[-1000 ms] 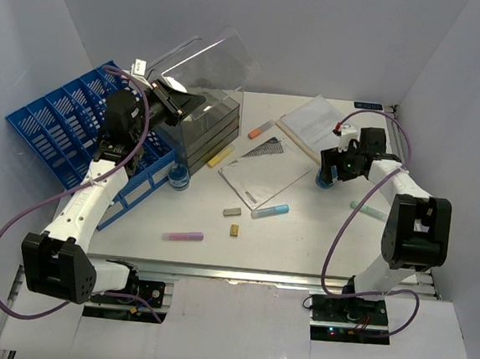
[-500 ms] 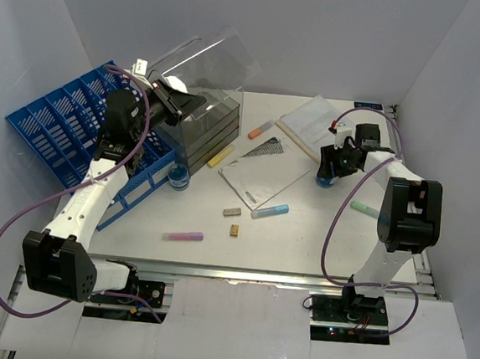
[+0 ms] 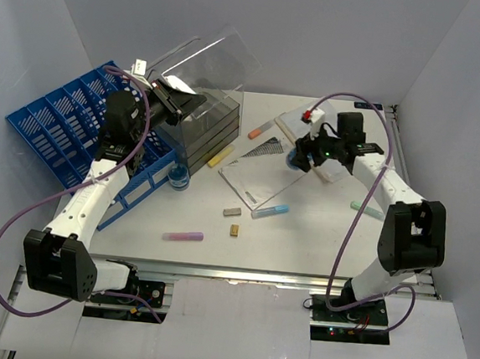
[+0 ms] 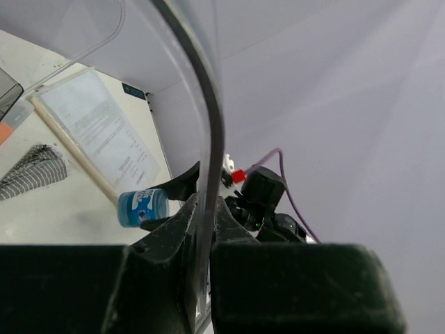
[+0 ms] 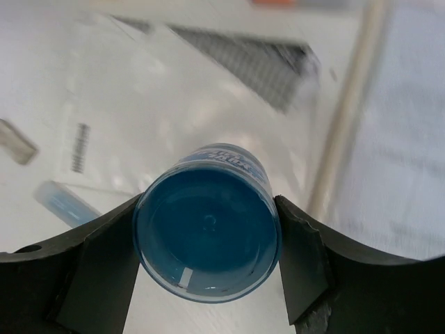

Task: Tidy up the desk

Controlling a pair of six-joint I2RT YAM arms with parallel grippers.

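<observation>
Top external view shows the bench (image 3: 310,244), wide and white, with a pink pen (image 3: 183,236) and a paper sheet (image 3: 265,182) loose on it. Over its far right part is the blue jar (image 3: 295,160), clamped in the right pincer (image 3: 302,156). The clear bin (image 3: 204,63) lies off to the jar's left, held tipped by the left pincer (image 3: 170,99), which is pinched tight on its wall. Right wrist view alone shows the jar's round end. Left wrist view shows that pinch up close.
</observation>
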